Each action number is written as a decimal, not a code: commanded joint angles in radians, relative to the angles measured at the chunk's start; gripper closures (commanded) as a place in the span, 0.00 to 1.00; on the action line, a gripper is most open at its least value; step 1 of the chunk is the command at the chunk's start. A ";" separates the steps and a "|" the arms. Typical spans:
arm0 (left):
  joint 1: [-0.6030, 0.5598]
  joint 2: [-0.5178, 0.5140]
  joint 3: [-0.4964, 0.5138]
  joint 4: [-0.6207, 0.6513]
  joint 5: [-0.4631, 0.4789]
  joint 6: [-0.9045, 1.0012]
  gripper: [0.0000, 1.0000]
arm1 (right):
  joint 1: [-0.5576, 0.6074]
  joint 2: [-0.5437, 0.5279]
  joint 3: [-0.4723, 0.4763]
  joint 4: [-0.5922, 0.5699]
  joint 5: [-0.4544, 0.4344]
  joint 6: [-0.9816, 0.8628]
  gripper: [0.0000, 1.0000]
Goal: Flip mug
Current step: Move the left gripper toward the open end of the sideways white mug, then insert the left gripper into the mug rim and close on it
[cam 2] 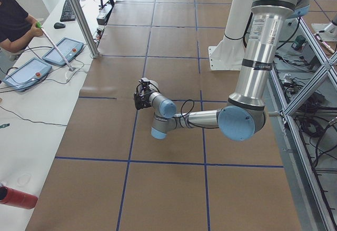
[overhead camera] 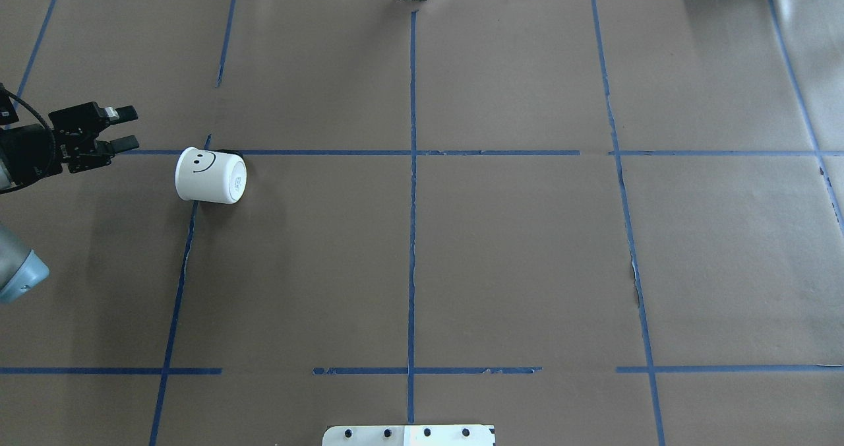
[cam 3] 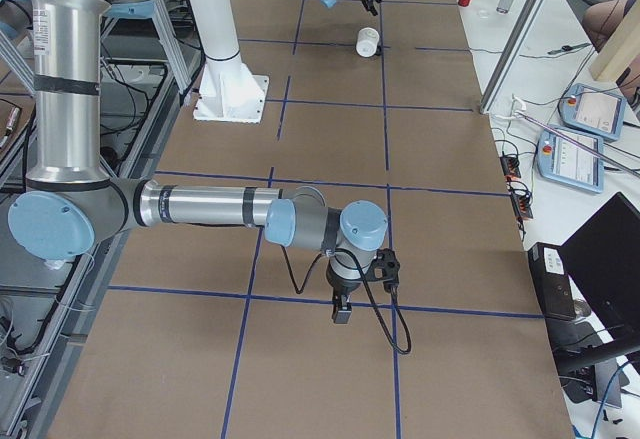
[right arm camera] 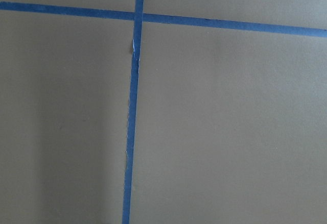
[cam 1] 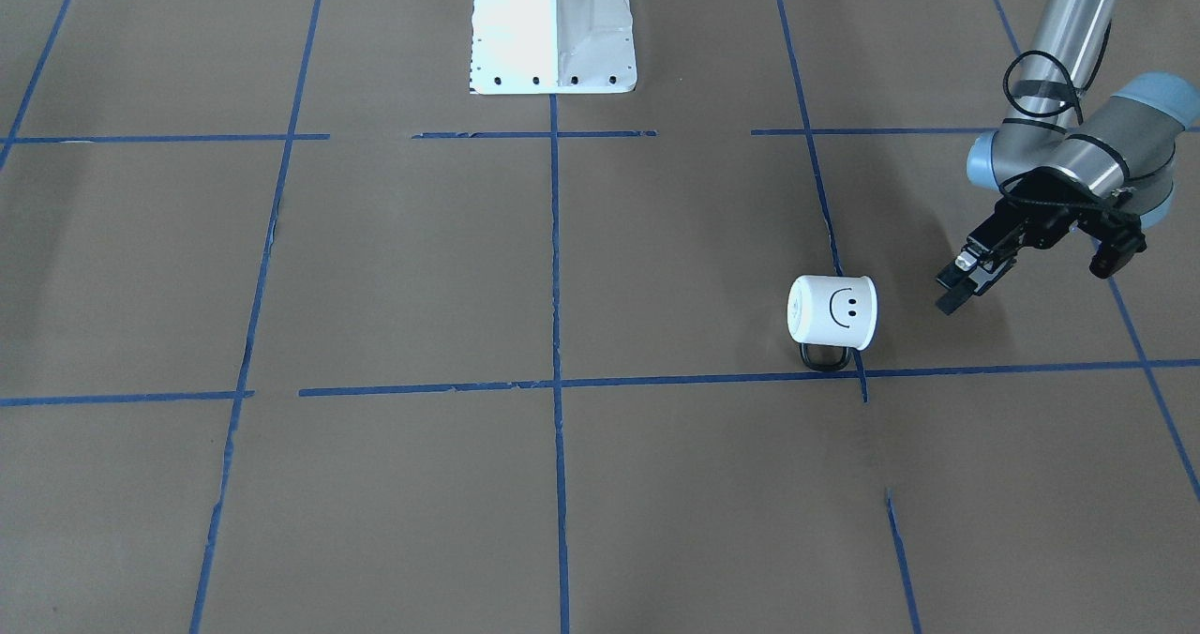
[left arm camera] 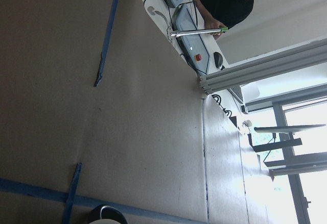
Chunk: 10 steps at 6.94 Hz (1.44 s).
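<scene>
The white mug [overhead camera: 210, 176] with a black smiley face lies on its side on the brown paper at the table's left, also in the front view [cam 1: 832, 310] and the right side view [cam 3: 368, 42]. Its flat base points to the table's middle. Its black handle [cam 1: 825, 360] rests on the far side, away from the robot. My left gripper [overhead camera: 126, 129] is open and empty, a short way to the left of the mug, fingers toward it; it also shows in the front view [cam 1: 1031, 278]. My right gripper [cam 3: 345, 304] shows only in the right side view, low over the paper; it is empty, but I cannot tell whether it is open or closed.
Blue tape lines [overhead camera: 413, 169] divide the brown paper into squares. The white robot base [cam 1: 553, 29] stands at the near middle edge. Operators' pendants [cam 3: 590, 114] and a person [cam 2: 13, 20] are beyond the table's far edge.
</scene>
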State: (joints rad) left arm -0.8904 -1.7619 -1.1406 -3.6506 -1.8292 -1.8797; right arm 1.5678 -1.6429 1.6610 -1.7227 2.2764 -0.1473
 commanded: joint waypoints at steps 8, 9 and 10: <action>0.094 -0.083 0.143 -0.062 -0.061 0.074 0.05 | 0.000 0.000 0.000 0.000 0.000 0.000 0.00; 0.096 -0.091 0.147 -0.063 -0.071 0.077 0.07 | 0.000 0.000 0.000 0.000 0.000 0.000 0.00; 0.096 -0.093 0.148 -0.063 -0.071 0.079 0.09 | 0.000 0.000 0.000 0.000 0.000 0.000 0.00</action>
State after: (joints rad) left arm -0.7961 -1.8489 -0.9961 -3.7134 -1.8967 -1.8043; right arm 1.5677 -1.6429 1.6613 -1.7227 2.2764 -0.1473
